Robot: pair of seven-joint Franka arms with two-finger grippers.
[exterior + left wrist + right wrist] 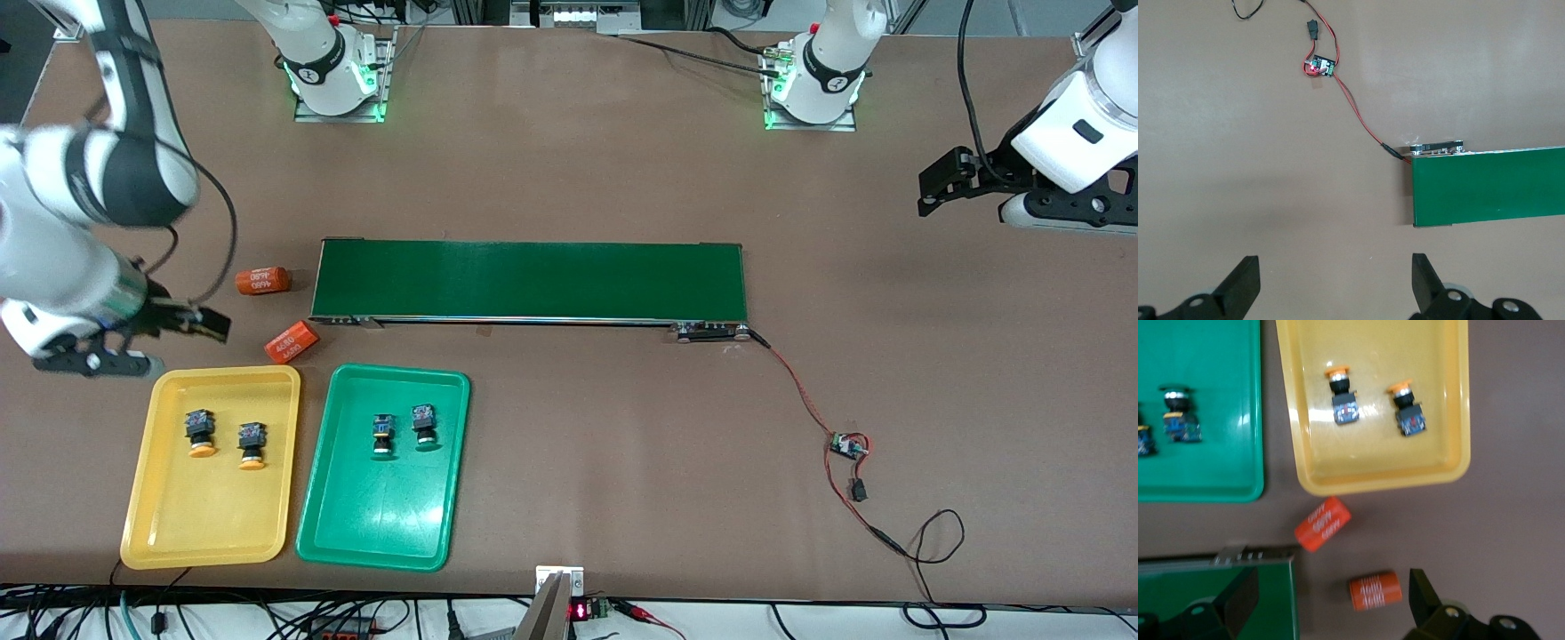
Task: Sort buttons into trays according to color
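two orange-capped buttons point(201, 433) point(252, 445) lie side by side in the yellow tray point(169, 542); two green-capped buttons point(383, 435) point(424, 423) lie in the adjacent green tray point(356, 547).

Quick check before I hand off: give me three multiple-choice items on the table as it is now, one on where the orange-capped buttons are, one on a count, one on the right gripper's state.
1. The two orange-capped buttons lie:
A. in the yellow tray
B. on the conveyor belt
C. in the green tray

2. How many buttons lie in the green tray?
A. none
B. two
C. four

3. The right gripper is:
A. shut on a button
B. shut on an orange cylinder
C. open and empty

Answers:
1 A: both orange-capped buttons rest in the yellow tray.
2 B: two buttons sit side by side in the green tray.
3 C: the right gripper shows spread fingers with nothing between, over the table beside the orange cylinders.
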